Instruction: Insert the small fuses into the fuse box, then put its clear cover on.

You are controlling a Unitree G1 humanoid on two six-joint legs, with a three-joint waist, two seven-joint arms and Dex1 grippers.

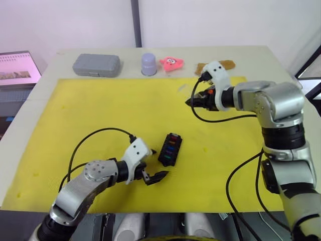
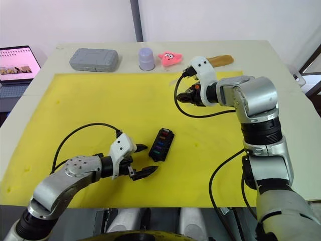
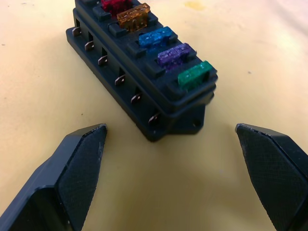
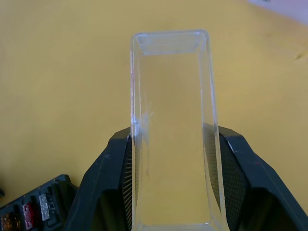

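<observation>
Since the small fuses [image 3: 159,53] already sit in the fuse box [image 1: 170,149] mid-mat, the right gripper [image 4: 175,187] pinches the clear cover [image 4: 172,120] by its long sides, while the left gripper [image 3: 175,178] waits spread beside the box, probably to steady it.

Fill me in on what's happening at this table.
The fuses already sit in the fuse box on the yellow mat. The right tool is shut on the clear cover, held away from the box. The left tool is open beside the box, not touching it.
</observation>
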